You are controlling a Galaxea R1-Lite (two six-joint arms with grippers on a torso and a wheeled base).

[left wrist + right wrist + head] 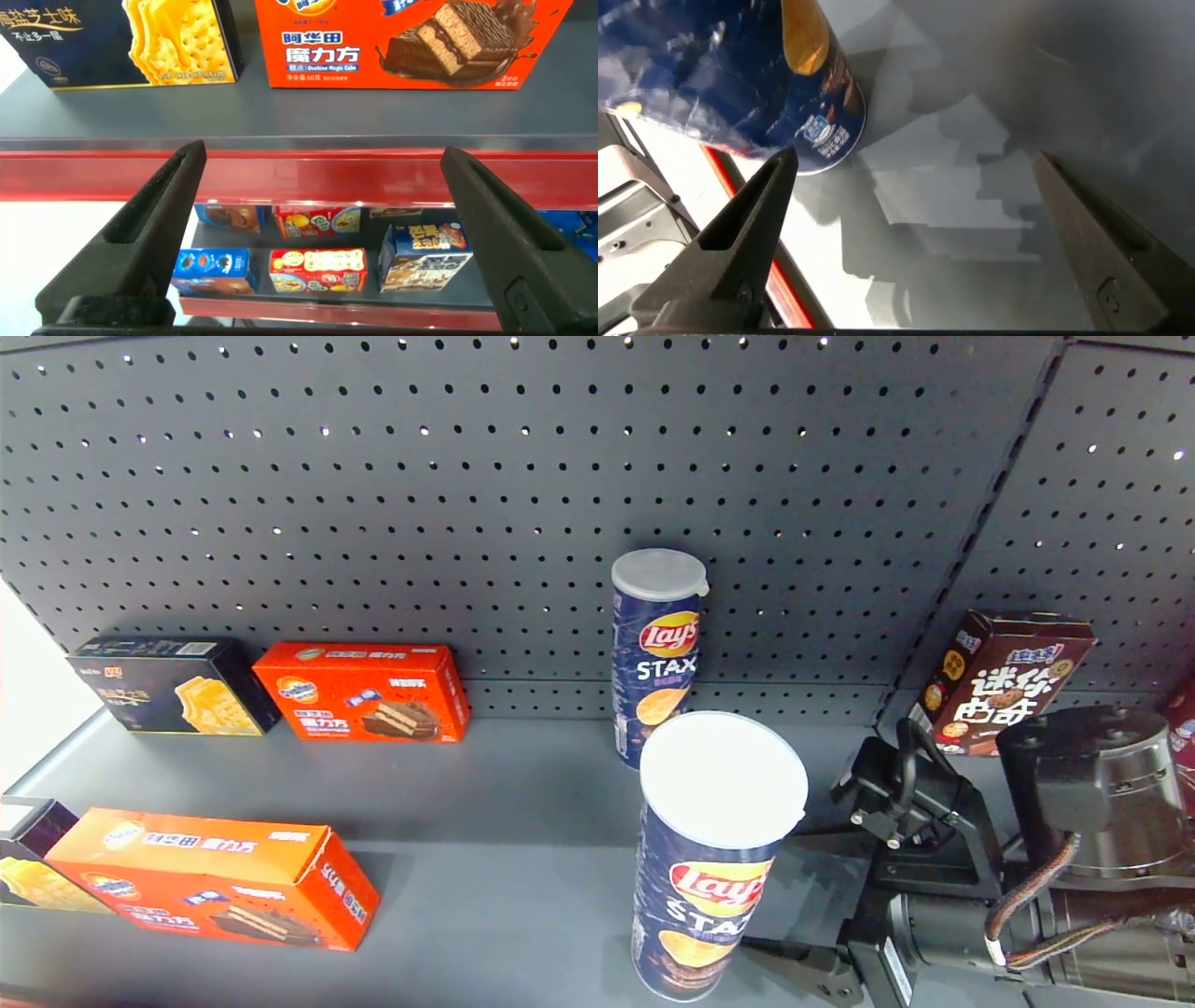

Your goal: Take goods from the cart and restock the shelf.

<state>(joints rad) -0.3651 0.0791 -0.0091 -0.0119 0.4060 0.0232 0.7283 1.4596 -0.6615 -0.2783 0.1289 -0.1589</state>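
Observation:
Two tall blue chip cans stand upright on the grey shelf. One can is at the back against the pegboard. The other can stands near the front edge, with my right gripper just to its right. In the right wrist view this gripper is open, with bare shelf between its fingers. The front can stands just past one finger, outside the gap. My left gripper is open and holds nothing, level with the shelf's red front strip.
An orange box and a dark cracker box stand at the back left. A second orange box lies at the front left, and a brown box at the back right. A lower shelf holds several small boxes.

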